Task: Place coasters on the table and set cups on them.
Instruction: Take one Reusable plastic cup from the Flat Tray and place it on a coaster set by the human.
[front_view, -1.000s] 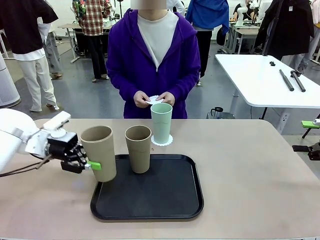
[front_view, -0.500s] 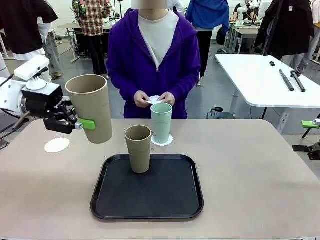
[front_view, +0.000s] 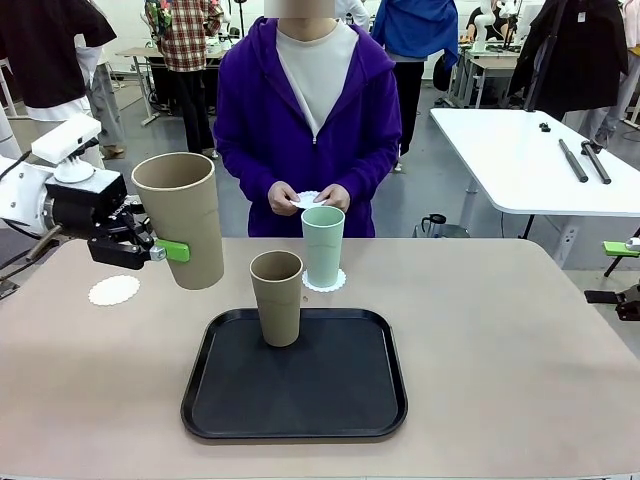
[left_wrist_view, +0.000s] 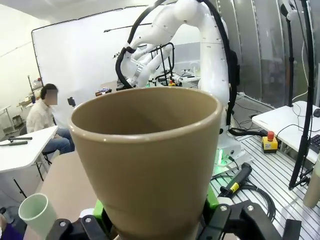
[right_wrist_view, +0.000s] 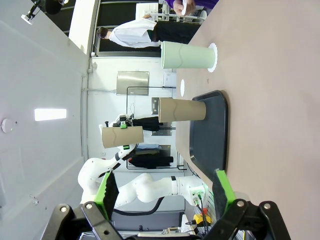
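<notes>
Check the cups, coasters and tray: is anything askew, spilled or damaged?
Nothing is spilled or damaged. The raised beige cup hangs tilted in the left pincer, above the table near a bare coaster. The other beige cup stands upright on the tray, the mint cup upright on its coaster.

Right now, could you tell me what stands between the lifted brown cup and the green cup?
The other brown cup, on the black tray, stands between them in the front view.

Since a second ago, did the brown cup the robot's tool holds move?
Yes. The brown cup rose and went left, off the black tray, toward the empty coaster.
</notes>
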